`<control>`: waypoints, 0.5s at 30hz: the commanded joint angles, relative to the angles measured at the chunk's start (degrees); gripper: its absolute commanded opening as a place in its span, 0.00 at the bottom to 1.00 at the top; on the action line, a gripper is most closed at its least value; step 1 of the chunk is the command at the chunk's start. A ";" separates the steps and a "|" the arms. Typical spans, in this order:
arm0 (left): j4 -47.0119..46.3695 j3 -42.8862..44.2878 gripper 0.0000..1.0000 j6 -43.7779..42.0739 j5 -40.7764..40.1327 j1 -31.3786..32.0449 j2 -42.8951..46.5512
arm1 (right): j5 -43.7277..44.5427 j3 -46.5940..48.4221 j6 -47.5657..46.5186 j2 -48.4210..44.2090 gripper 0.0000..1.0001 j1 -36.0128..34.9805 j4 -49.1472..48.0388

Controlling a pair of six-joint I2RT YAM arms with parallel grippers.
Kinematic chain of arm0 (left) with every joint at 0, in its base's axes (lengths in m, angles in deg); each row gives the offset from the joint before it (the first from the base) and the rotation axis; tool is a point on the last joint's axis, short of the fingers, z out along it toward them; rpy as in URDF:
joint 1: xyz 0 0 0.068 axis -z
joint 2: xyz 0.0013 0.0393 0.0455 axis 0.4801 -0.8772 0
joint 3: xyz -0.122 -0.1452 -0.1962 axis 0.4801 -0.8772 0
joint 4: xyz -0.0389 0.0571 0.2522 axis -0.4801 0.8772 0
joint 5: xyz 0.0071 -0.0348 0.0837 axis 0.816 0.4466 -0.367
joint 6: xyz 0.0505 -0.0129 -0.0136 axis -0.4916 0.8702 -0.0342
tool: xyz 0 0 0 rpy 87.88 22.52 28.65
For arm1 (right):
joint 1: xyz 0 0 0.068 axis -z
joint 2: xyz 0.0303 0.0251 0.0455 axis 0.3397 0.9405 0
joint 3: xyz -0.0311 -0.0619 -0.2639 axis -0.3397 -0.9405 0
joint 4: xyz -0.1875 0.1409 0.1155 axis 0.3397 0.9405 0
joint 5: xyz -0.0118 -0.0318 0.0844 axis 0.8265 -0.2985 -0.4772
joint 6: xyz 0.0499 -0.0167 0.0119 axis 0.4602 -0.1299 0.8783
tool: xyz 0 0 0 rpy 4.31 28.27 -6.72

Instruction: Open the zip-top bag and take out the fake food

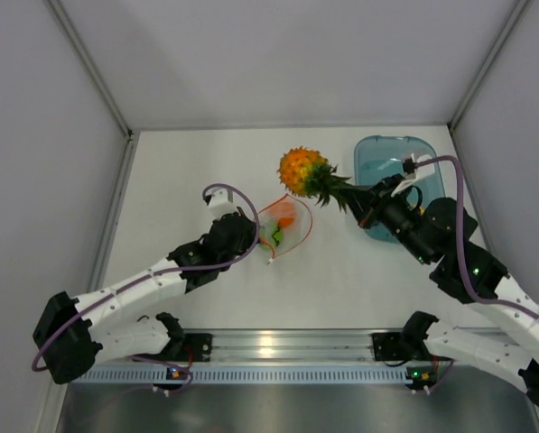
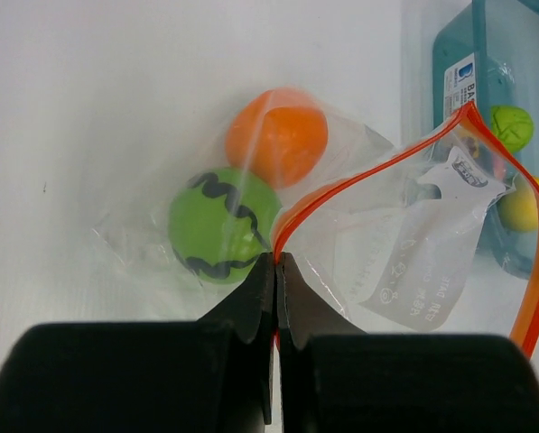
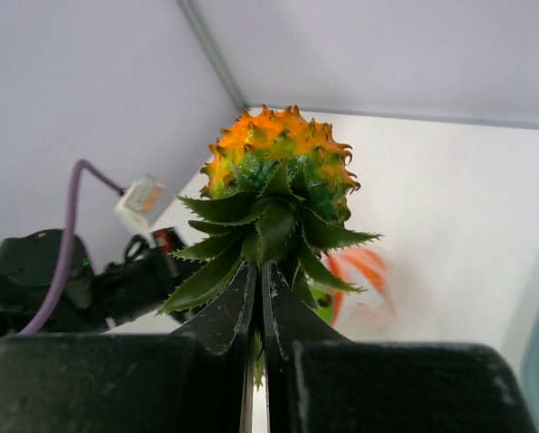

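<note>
Left claw (image 2: 276, 259) clamped on zip-top bag (image 2: 404, 262) rim, holding it above worktop (image 1: 341, 289) so the mouth gapes; orange ball (image 2: 276, 135) and green ball (image 2: 222, 225) inside. Right claw (image 3: 258, 268) grips pineapple (image 3: 278, 158) by crown, held up between bag and blue tub (image 1: 386, 153), likely for drop-off.

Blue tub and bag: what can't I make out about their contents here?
Top view: the right arm covers part of the blue tub; its contents don't show.
Left wrist view: the tub is cut off by the frame edge and veiled by the zip-top bag, so its piece count is unclear.
Right wrist view: the bag is a blur behind the pineapple.
</note>
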 commanded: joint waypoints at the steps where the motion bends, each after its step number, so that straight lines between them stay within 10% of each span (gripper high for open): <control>1: -2.17 0.20 0.00 0.21 -1.22 -0.39 0.07 | 10.94 7.59 -6.84 1.66 0.00 1.70 5.80; 15: 1.35 1.52 0.00 -2.52 1.15 -0.74 3.24 | -4.48 13.32 -7.65 18.97 0.00 38.94 10.12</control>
